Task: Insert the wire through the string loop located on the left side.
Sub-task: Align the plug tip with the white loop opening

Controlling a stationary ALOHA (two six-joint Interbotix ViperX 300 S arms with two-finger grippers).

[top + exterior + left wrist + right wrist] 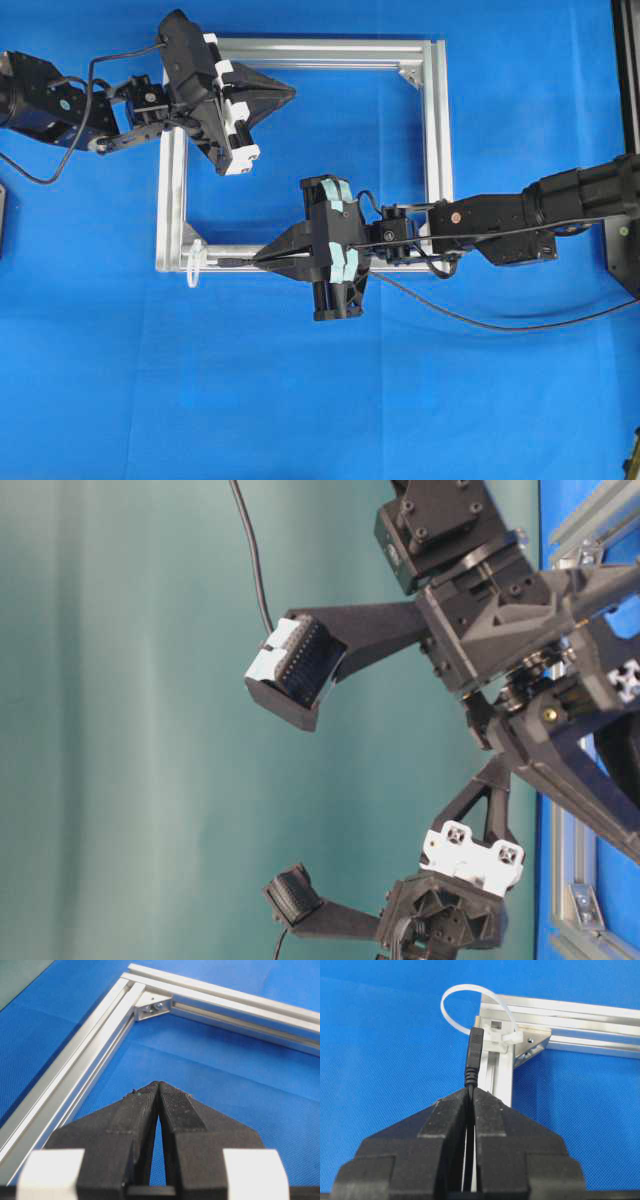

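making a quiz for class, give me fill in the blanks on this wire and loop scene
1. The right gripper is shut on the ____.
2. The left gripper is shut and holds ____.
3. The string loop is tied at a ____ of the aluminium frame.
4. The cloth under the frame is ____.

Missing words: wire; nothing; corner; blue

Table (300,400) draped in bright blue textured cloth, evenly lit, no hard shadows. Beyond it, plain teal-green wall (130,730), smooth and bare. Dark fixtures (628,150) along the right edge, another sliver at far left.
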